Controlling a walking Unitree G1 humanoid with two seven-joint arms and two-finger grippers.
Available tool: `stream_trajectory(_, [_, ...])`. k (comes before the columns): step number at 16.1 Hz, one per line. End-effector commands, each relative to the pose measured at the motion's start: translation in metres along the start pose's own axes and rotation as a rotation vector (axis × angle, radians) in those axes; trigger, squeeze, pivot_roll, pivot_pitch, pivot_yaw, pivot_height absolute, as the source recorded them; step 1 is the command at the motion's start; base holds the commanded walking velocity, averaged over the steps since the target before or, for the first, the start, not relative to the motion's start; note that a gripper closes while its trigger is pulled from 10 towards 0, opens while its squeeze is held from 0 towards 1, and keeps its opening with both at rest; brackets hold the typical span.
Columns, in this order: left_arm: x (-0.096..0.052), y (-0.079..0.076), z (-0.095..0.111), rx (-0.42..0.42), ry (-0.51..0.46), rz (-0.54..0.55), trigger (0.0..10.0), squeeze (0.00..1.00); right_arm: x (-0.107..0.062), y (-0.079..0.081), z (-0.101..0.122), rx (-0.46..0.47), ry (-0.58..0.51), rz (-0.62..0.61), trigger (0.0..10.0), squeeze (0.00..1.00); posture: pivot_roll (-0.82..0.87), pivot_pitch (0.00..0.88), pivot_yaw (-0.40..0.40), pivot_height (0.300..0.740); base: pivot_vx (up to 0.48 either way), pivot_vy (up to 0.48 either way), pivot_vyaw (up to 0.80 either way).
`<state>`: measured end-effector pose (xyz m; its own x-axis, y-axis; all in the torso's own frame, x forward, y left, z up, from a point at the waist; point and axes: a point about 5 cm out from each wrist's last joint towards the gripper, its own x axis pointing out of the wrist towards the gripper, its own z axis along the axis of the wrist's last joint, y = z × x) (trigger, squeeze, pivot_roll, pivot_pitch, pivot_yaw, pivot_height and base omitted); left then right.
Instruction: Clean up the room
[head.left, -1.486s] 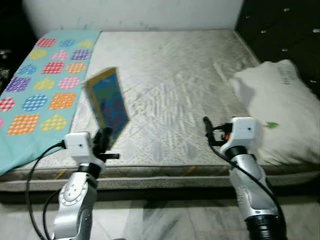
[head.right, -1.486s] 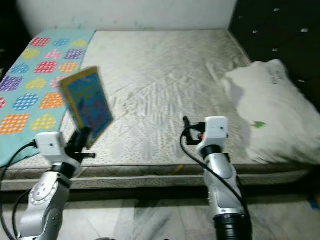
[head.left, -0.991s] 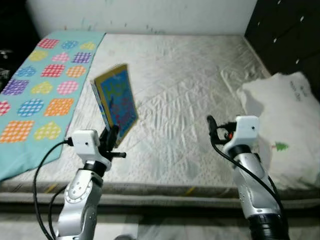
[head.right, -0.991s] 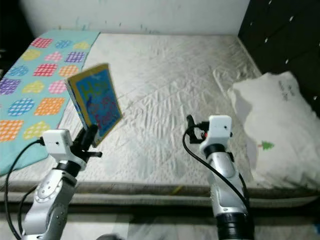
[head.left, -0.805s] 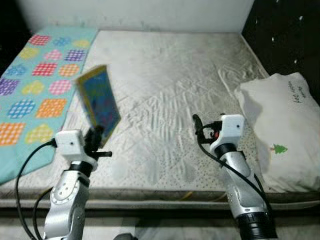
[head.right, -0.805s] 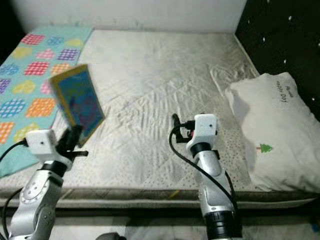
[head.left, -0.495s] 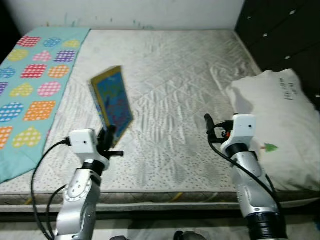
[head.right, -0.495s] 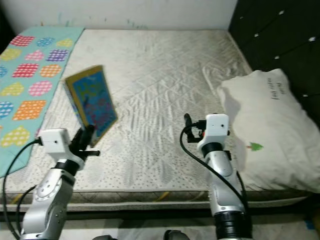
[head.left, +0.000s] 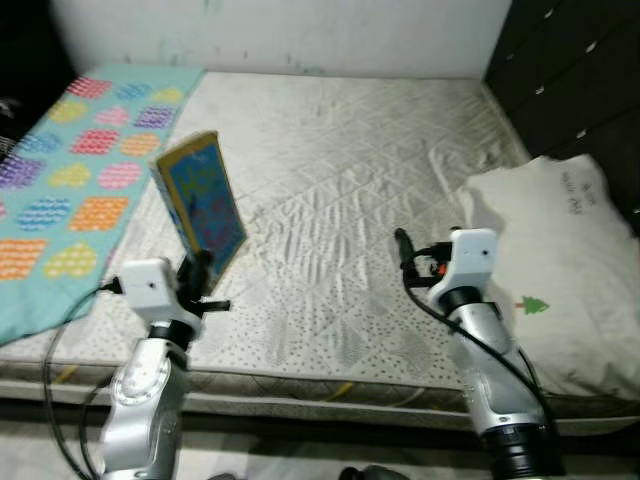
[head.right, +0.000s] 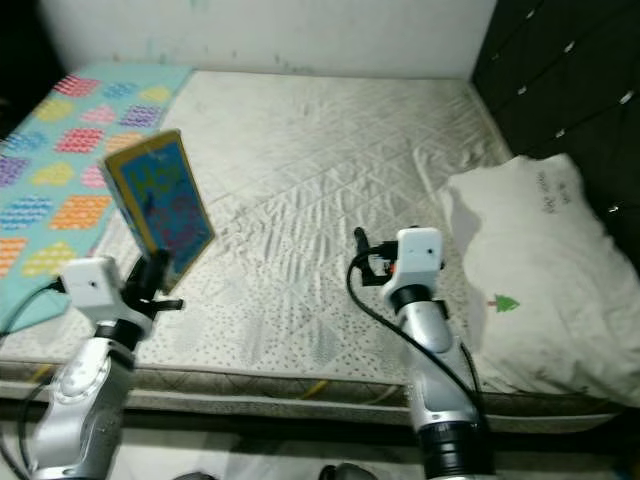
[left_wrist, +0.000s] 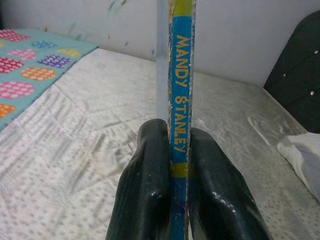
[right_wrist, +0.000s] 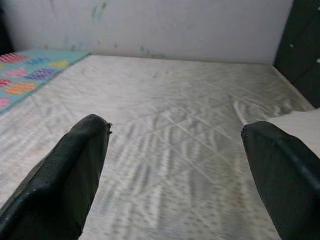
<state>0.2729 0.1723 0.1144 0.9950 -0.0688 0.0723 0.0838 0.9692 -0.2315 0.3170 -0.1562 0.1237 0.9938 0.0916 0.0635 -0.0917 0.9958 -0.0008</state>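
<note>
Left fingers (left_wrist: 155, 190) clamped on upright book (head.left: 200, 205), spine lettering "MANDY STANLEY"; right fingers (right_wrist: 75, 170) spread wide above mattress (head.left: 340, 180).

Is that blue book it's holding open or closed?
Closed. The book shows one flat spine, pinched between the left tool's two black fingers.

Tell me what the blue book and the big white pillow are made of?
The blue book, clamped upright in the left gripper, looks like stiff glossy card: its flat cover stays rigid and its yellow edges look scuffed. The white pillow seems to be soft cloth over stuffing: it is puffy and creased, with a small printed green tree.
</note>
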Motion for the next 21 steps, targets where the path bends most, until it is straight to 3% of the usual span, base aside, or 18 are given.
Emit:
stream_trajectory(1, [0.002, -0.001, 0.007, 0.012, -0.032, -0.015, 10.0, 0.00, 0.001, 0.001, 0.000, 0.002, -0.001, 0.003, 10.0, 0.00, 0.08, 0.139, -0.001, 0.740, 0.000, -0.341, 0.00])
stream_trajectory(11, [0.004, -0.004, 0.007, 0.026, -0.027, -0.035, 10.0, 0.00, 0.002, 0.001, 0.000, -0.001, -0.003, 0.001, 10.0, 0.00, 0.08, 0.136, 0.002, 0.740, 0.000, -0.271, 0.00])
stream_trajectory(13, [0.006, -0.001, 0.004, 0.074, -0.017, 0.046, 10.0, 0.00, 0.002, 0.001, -0.001, -0.002, -0.001, 0.004, 10.0, 0.00, 0.09, 0.130, -0.010, 0.740, 0.000, 0.000, 0.00])
stream_trajectory(18, [0.002, 0.004, 0.019, 0.180, 0.046, -0.141, 10.0, 0.00, 0.003, -0.002, -0.003, 0.011, 0.008, -0.006, 10.0, 0.00, 0.13, 0.118, -0.012, 0.740, 0.000, 0.000, 0.00])
stream_trajectory(21, [-0.001, 0.003, 0.019, 0.170, 0.069, -0.153, 10.0, 0.00, 0.001, 0.002, -0.005, 0.016, 0.013, 0.001, 10.0, 0.00, 0.13, 0.121, -0.018, 0.740, 0.000, 0.000, -0.62])
